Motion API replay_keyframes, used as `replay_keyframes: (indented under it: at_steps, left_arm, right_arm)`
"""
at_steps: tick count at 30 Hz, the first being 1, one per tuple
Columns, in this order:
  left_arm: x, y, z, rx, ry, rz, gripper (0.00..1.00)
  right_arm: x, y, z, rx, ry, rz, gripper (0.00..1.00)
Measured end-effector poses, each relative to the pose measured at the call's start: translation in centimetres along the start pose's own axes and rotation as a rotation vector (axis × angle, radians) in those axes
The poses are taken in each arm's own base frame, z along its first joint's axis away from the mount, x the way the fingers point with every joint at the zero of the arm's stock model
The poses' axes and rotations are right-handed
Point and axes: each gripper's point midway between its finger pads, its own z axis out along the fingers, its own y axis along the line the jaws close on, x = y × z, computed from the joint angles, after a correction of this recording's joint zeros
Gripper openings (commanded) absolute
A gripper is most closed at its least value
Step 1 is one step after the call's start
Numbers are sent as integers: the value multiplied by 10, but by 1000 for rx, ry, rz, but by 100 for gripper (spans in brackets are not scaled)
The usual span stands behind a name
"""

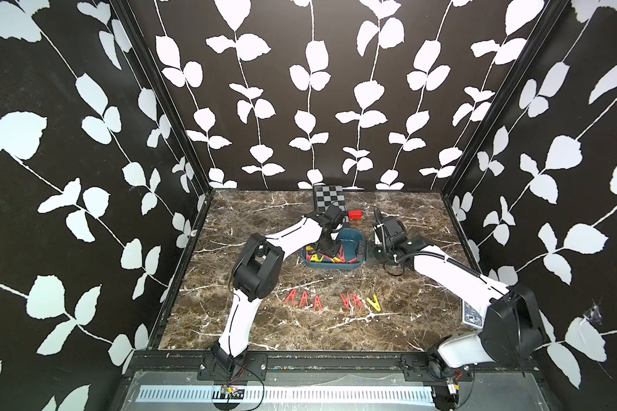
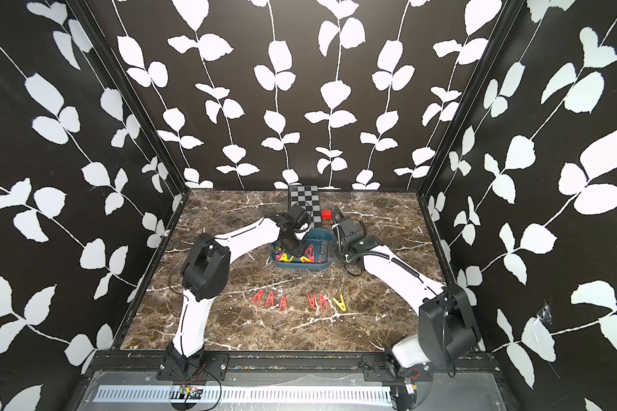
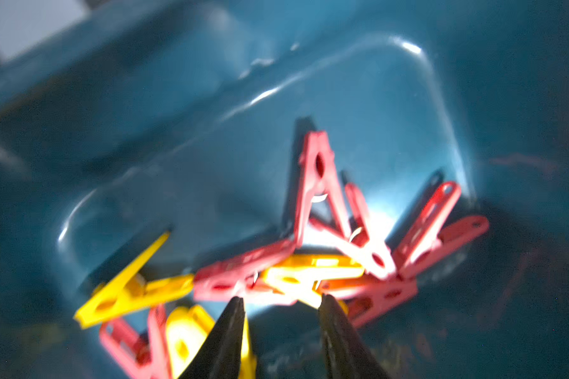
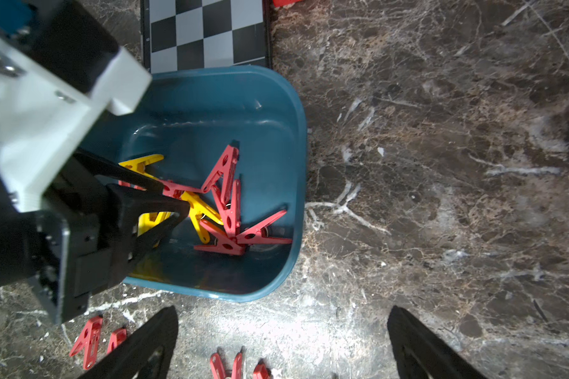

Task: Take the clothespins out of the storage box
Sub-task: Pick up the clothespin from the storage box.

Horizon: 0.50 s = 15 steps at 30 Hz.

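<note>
Left wrist view: the left gripper (image 3: 281, 298) is down inside the box (image 3: 391, 108), with its tips at a tangled pile of pins (image 3: 243, 279), red and yellow mixed. Its jaws stand part-way apart with a clear gap between the tips. No pin is seen clamped between them. Blur prevents telling whether either tip touches the pile. One red pin leans upright against the pile. The others lie crossed over one another on the box floor.

Right wrist view: the left gripper's fingers reach into the pile from one side, with red and yellow pins lying on either side of them. The right gripper (image 4: 283, 308) hangs over the table (image 4: 440, 197) just outside the box rim. Its jaws are spread wide and it holds nothing.

Top views: the box stands flat on the table, back of centre, and the pile sits in its front half. The right gripper is just beside the box's right end. A checkered board (image 1: 330, 199) lies just behind the box, running to the back wall. A small red block (image 1: 354, 215) lies on the table beside the board's right edge.

Six loose pins (image 1: 317, 302) lie in a row on the table toward the front, well apart from the box. Five are red and the one at the right end is yellow. They form two groups of three with a small gap between.
</note>
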Motion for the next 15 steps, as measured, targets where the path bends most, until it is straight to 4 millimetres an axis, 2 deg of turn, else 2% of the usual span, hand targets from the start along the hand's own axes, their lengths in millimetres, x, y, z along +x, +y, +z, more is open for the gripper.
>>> replay_keyframes:
  at_steps: [8,15]
  left_arm:
    - [-8,-6,13,-12,14,43,37]
    - [-12,0,20,-46,29,54,30]
  right_arm:
    - [-1,-7,4,8,13,10,99]
    - [-2,-11,4,10,16,9,99]
